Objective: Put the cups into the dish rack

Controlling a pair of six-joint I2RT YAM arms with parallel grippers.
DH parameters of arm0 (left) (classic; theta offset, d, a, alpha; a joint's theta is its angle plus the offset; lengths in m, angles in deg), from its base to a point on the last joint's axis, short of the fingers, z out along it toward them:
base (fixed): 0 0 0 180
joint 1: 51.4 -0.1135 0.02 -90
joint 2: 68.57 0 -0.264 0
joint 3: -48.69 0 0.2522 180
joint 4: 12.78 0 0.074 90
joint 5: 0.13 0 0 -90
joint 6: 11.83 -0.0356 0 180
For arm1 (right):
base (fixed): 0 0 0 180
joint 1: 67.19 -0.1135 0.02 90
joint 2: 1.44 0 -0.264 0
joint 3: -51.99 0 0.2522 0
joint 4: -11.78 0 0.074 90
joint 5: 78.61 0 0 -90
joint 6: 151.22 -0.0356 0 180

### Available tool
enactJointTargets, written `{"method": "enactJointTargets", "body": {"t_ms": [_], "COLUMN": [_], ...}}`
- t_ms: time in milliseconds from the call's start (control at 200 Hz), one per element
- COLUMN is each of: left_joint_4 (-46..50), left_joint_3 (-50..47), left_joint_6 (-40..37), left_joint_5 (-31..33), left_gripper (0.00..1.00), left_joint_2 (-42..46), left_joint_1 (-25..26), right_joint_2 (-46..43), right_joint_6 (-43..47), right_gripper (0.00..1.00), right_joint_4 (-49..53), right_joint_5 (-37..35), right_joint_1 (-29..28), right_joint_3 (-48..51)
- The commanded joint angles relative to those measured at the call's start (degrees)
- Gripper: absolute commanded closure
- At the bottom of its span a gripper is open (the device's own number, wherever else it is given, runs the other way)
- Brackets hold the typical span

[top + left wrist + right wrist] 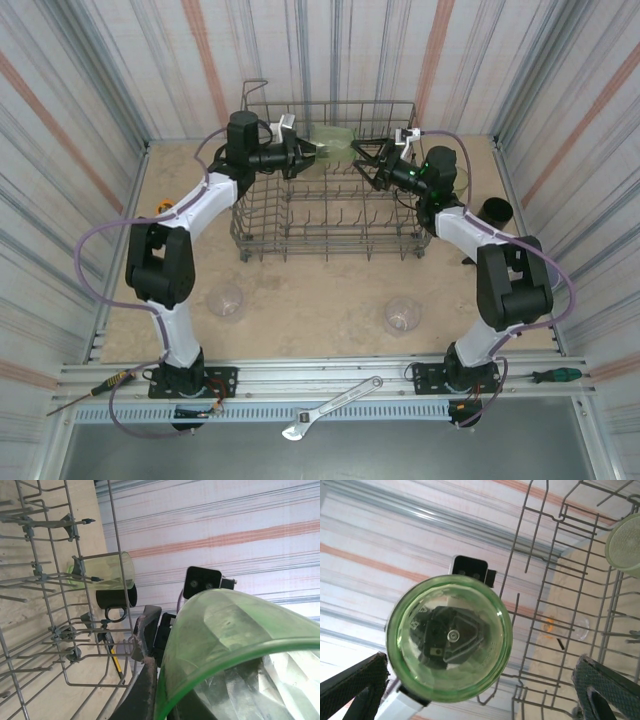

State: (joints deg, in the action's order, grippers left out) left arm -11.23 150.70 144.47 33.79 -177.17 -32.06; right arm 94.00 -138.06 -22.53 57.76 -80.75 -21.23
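Dish rack (330, 243) sits mid-table, toward the far wall. Left gripper (308, 154) reaches in over the rack's far left corner, jaws clamped narrow on the held yellow-green cup (338, 142). The cup lies on its side in the air above the rack's far edge, one end pointing at the right gripper (368, 160). The left wrist view has the cup's green rim close to the lens, between the dark fingers (145, 630). Right gripper sits just beyond the cup's free end, jaws spread wide. In the right wrist view the cup is end-on, between and ahead of the two fingers (355, 687); contact cannot be told. Two cups stand on the table (320, 285) in front of the rack: left clear cup (227, 298) and right clear cup (403, 315). Black cup (495, 212) stands to the right of the rack, by the right arm. Left wrist view, through the rack wires: second yellow-green cup (107, 570) just beside the black cup; inside or outside the rack cannot be told.
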Motion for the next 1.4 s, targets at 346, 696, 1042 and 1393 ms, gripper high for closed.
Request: {"method": "enactJointTargets", "body": {"t_ms": [346,696,1042,1393], "left_joint_4": [-4.10,-4.25,-4.23,14.17], "left_joint_3": [-0.28,2.06,3.62,11.48], "left_joint_6": [2.16,2.78,2.87,-7.77], "left_joint_5": [-3.56,-5.38,-6.63,-1.09], "left_gripper": [1.00,1.00,0.97,0.60], "left_joint_2": [-1.35,-3.31,-4.33,-0.90], "left_joint_1": [0.35,1.58,1.67,-2.21], "right_joint_2": [2.51,3.87,3.59,-0.22], "right_joint_6": [-5.64,-7.95,-8.59,-4.65], "right_gripper": [0.01,0.06,0.41,0.54], "right_joint_4": [-8.86,-10.99,-12.41,-8.40], "right_joint_5": [-0.86,-0.81,-1.07,-1.85], "right_joint_1": [-2.21,-2.72,-3.01,-1.84], "right_joint_3": [-4.13,-5.41,-5.12,-3.87]}}
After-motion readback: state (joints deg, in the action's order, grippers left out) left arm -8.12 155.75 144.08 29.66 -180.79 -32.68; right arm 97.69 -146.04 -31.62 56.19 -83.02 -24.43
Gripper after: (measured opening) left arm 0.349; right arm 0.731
